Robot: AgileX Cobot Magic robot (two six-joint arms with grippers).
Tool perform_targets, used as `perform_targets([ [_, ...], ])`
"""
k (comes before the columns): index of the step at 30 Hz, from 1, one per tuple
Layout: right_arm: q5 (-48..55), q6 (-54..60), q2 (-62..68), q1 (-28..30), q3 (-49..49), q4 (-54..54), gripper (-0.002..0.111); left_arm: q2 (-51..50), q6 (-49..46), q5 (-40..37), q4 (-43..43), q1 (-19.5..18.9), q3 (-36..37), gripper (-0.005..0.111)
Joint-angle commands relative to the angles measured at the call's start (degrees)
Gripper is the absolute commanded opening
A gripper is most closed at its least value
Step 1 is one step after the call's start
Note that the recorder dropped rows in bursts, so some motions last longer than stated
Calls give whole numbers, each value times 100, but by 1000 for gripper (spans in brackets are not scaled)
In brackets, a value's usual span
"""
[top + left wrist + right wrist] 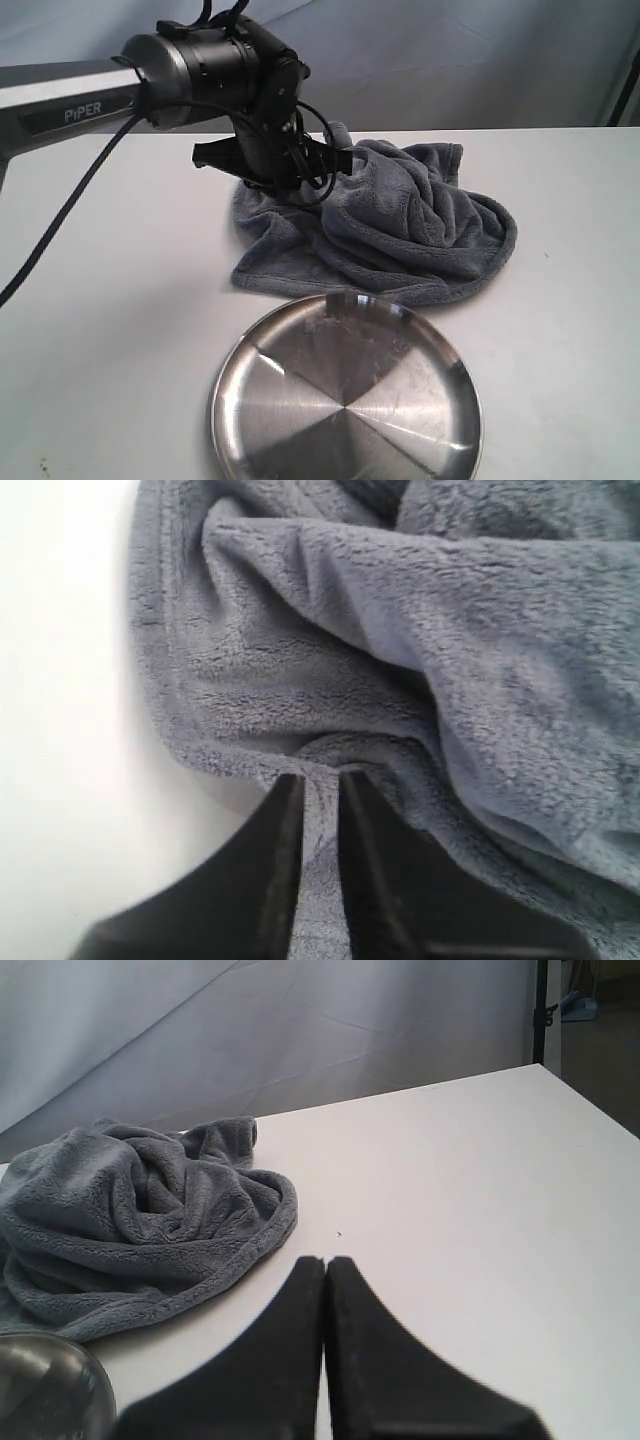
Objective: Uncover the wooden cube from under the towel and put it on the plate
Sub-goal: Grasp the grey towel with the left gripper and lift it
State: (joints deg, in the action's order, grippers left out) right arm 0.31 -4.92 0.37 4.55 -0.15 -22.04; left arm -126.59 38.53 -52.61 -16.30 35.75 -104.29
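Note:
The dark blue-grey towel (400, 230) lies bunched on the white table behind the shiny steel plate (345, 400). The wooden cube is hidden; no view shows it. My left gripper (285, 190) is above the towel's left part. In the left wrist view its fingers (320, 775) stand close together with nothing held between them, the towel (400, 630) lying below. My right gripper (324, 1260) is shut with nothing in it, hovering over bare table to the side of the towel (140, 1220), with the plate's rim (40, 1390) at the picture's edge.
The left arm (90, 95) and its black cable (60, 215) cross above the table's left side. A grey-blue backdrop (450, 60) hangs behind the table. White table surface (100, 330) spreads to the left and right of the towel and plate.

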Motion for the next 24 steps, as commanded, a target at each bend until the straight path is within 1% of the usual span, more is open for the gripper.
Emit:
perform_targets([
  [1, 68, -23, -37, 0, 15, -28, 3, -116, 71, 21, 74, -26, 83, 39],
  [3, 68, -23, -37, 0, 15, -28, 3, -230, 144, 10, 74, -26, 83, 51],
  [5, 68, -23, -37, 0, 15, -28, 3, -350, 194, 10, 74, -26, 83, 59],
  [8, 68, -23, -37, 0, 15, -28, 3, -521, 194, 36, 74, -26, 83, 67],
  [10, 68, -23, -37, 0, 15, -28, 3, -634, 194, 36, 74, -26, 83, 69],
  [17, 68, -23, -37, 0, 15, -28, 3, -952, 194, 175, 89, -26, 83, 68],
  [19, 68, -23, -37, 0, 15, -28, 3, -990, 194, 189, 89, -26, 83, 64],
  [21, 68, -23, -37, 0, 15, -28, 3, -1003, 194, 179, 89, -26, 83, 54],
  [23, 68, -23, -37, 0, 15, -28, 3, -1003, 194, 144, 89, -26, 83, 42],
  [24, 68, -23, -37, 0, 15, -28, 3, -1003, 194, 132, 89, -26, 83, 26],
])
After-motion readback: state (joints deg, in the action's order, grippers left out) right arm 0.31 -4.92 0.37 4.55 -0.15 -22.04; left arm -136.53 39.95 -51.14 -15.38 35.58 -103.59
